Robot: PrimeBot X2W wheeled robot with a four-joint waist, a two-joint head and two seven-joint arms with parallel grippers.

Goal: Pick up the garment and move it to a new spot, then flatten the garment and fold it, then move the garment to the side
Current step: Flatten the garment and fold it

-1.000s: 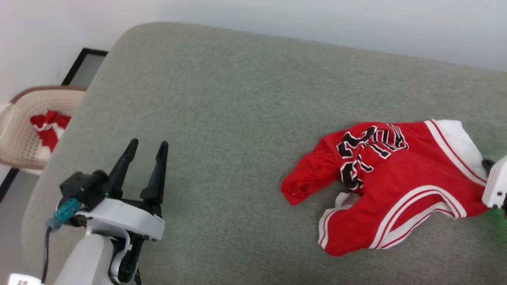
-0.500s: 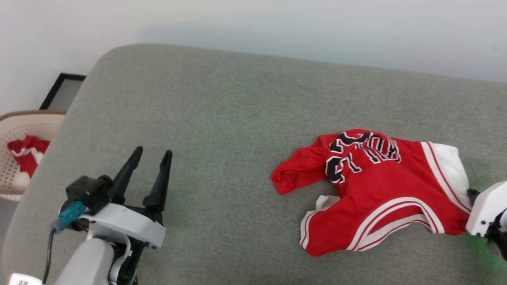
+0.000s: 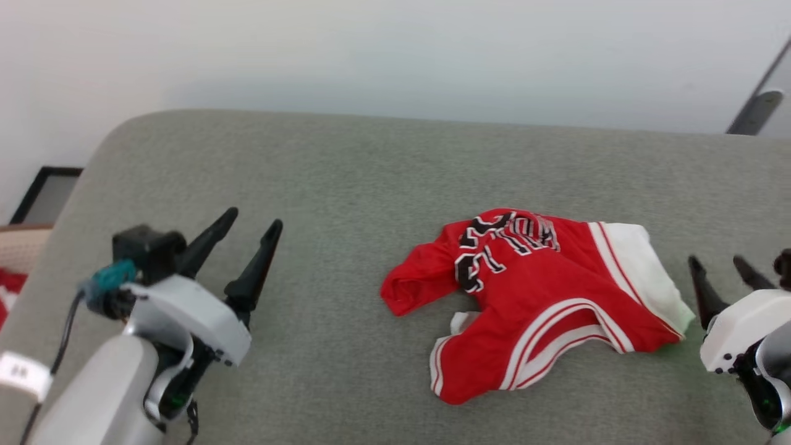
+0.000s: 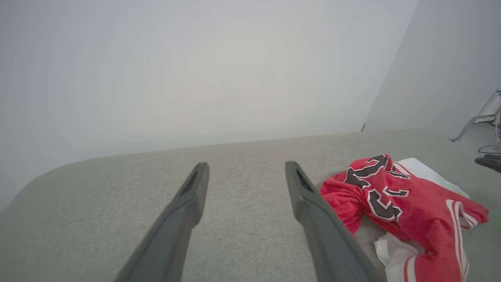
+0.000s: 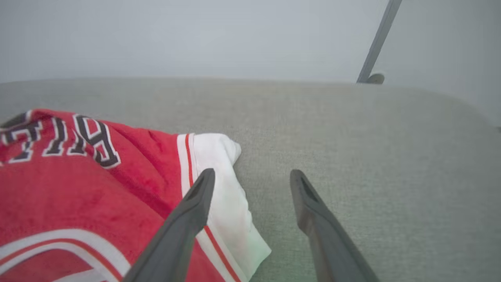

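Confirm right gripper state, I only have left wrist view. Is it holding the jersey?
Observer: No. The right gripper stands open, holding nothing, beside the white sleeve of the garment.
Operator: Touching it?
Observer: No. In right wrist view one finger overlaps the sleeve edge, the other is over bare cushion.
Operator: Anything left of the cushion?
Observer: A beige basket with red cloth, at head view's left edge.

head: high, forward-down, wide, behind left pincer (image 3: 256,217) and right pincer (image 3: 715,261) | left wrist: low, along fingers, garment (image 4: 411,203) off right finger | right wrist: low, garment close beside left finger | shared: garment, grey cushion (image 3: 346,161)
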